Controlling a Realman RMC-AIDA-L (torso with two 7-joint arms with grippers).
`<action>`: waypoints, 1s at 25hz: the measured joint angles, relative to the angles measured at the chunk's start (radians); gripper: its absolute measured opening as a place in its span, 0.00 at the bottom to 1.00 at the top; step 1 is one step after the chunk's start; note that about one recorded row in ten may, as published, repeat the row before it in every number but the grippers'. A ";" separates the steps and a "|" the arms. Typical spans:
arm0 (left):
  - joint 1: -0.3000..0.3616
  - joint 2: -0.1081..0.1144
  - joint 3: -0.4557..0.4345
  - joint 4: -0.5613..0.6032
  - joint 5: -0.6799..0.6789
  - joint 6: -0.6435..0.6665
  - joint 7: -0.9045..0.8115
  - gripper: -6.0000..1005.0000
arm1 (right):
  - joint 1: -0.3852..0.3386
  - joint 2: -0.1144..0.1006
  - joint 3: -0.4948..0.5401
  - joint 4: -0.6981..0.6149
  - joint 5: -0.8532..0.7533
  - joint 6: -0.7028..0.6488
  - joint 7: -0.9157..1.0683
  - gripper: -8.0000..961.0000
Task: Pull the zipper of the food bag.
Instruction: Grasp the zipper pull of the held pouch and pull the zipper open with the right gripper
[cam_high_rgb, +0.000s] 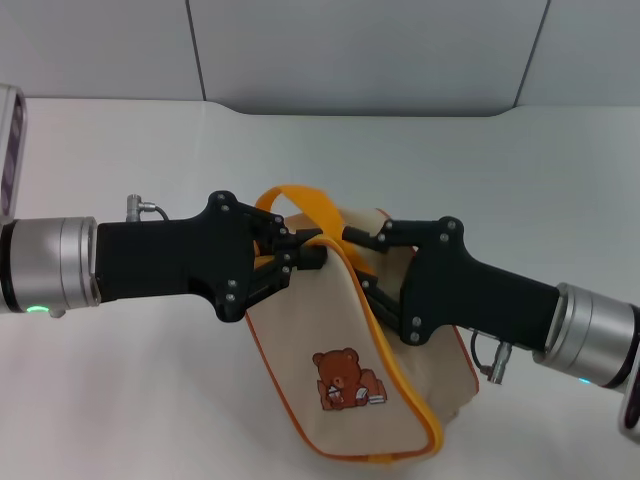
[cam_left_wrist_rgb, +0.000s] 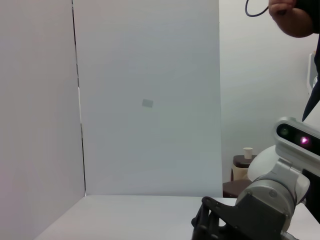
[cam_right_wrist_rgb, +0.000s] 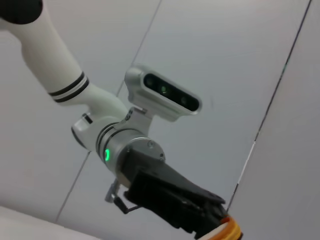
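The cream food bag (cam_high_rgb: 345, 340), with a brown bear print and orange piping, stands in the middle of the table in the head view, between both arms. Its orange strap handle (cam_high_rgb: 300, 197) arches over the top. My left gripper (cam_high_rgb: 318, 256) comes in from the left and is shut on the orange-trimmed top edge of the bag. My right gripper (cam_high_rgb: 353, 262) comes in from the right, its tips behind that same edge. The silver zipper pull is hidden between the grippers. The right wrist view shows the left gripper (cam_right_wrist_rgb: 212, 225) on the orange trim (cam_right_wrist_rgb: 227, 231).
The white table (cam_high_rgb: 120, 400) runs to grey back panels (cam_high_rgb: 350, 50). The left wrist view shows the right arm's wrist (cam_left_wrist_rgb: 272, 197), the panels, and a person's hand with a cable (cam_left_wrist_rgb: 292, 15) in the upper corner beyond the booth.
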 joint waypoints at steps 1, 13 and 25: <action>0.001 0.000 0.000 0.000 0.000 0.000 0.000 0.08 | 0.000 0.000 -0.003 0.005 0.000 0.001 -0.020 0.41; 0.006 0.001 -0.005 0.000 -0.002 0.011 0.001 0.08 | 0.004 -0.001 -0.011 0.026 -0.001 0.010 -0.066 0.06; 0.044 0.015 -0.141 -0.015 -0.004 -0.030 0.000 0.08 | -0.184 -0.016 -0.011 -0.377 -0.259 -0.310 0.409 0.01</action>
